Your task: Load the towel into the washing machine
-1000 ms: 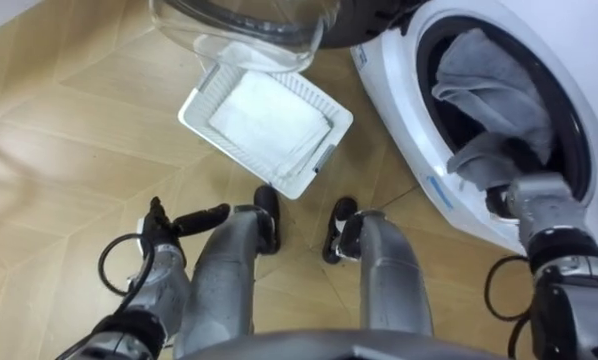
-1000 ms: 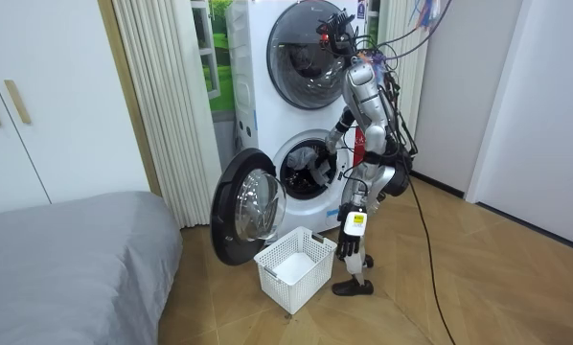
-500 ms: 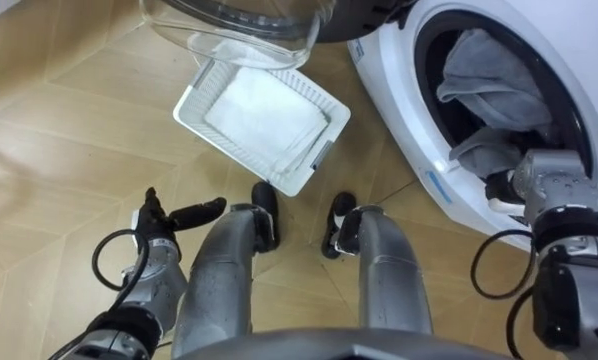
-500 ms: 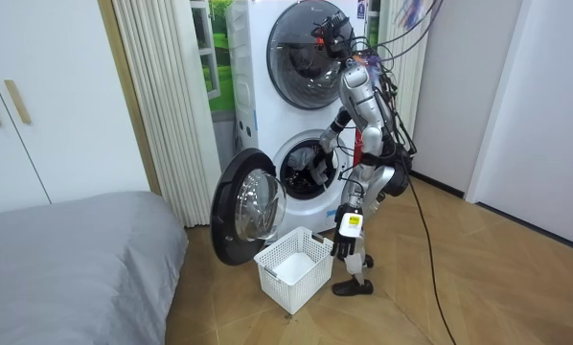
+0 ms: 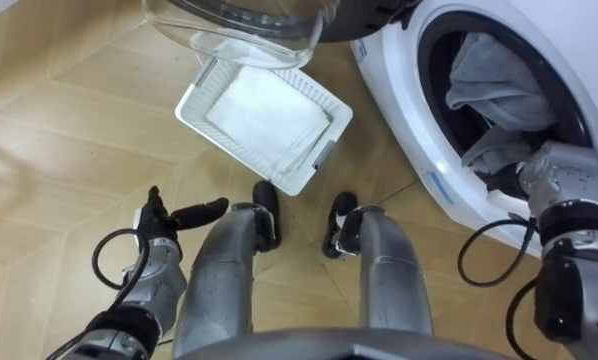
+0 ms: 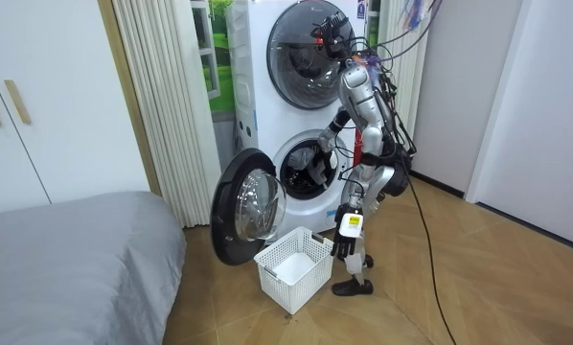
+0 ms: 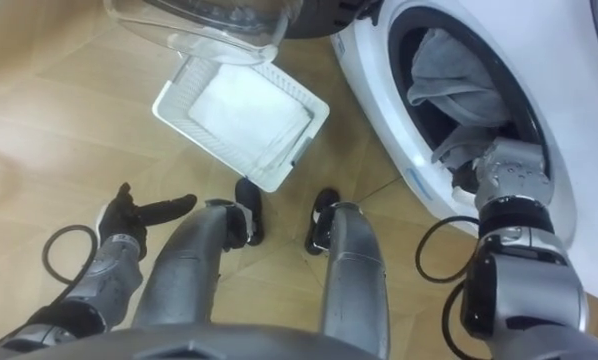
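Reaching the right hand (image 5: 554, 172) into the washing machine (image 5: 404, 110) drum mouth at the frame's right, grip impossible to tell. Meeting the grey towel (image 5: 499, 85) bunched inside the drum, its long axis slanting from upper left to lower right, the lower end just beside that hand. Holding the left hand (image 5: 164, 218) at lower left, fingers straight, thumb apart.

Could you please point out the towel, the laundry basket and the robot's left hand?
towel (image 5: 494, 70), left eye view, upper grey fold.
laundry basket (image 5: 241, 148), left eye view, near wall.
left hand (image 5: 158, 227), left eye view, its back.
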